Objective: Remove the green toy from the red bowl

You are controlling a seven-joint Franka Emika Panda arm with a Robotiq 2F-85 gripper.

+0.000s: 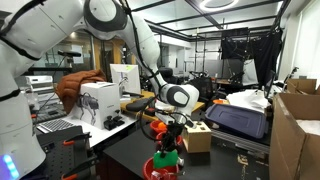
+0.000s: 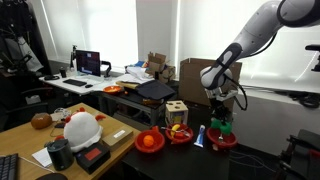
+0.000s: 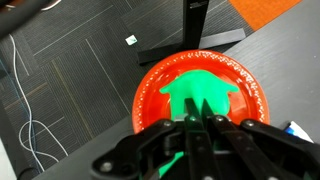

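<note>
The green toy [image 3: 195, 92] is over the middle of the wide red bowl [image 3: 148, 95] in the wrist view. My gripper [image 3: 199, 108] is straight above it, with its two fingers shut on the toy's middle. In both exterior views the gripper [image 1: 170, 128] [image 2: 220, 112] points down at the toy [image 1: 167, 154] [image 2: 220, 128], which shows just above the bowl's rim [image 1: 152, 170] [image 2: 228, 143]. I cannot tell whether the toy still touches the bowl. The bowl stands at the corner of the dark table.
A wooden block box [image 2: 176, 113], a smaller red vessel with coloured pieces [image 2: 180, 134] and another red bowl [image 2: 150, 142] stand beside the red bowl. The table edge and the floor with cables [image 3: 30, 130] are close by. Cardboard boxes [image 1: 298, 130] stand nearby.
</note>
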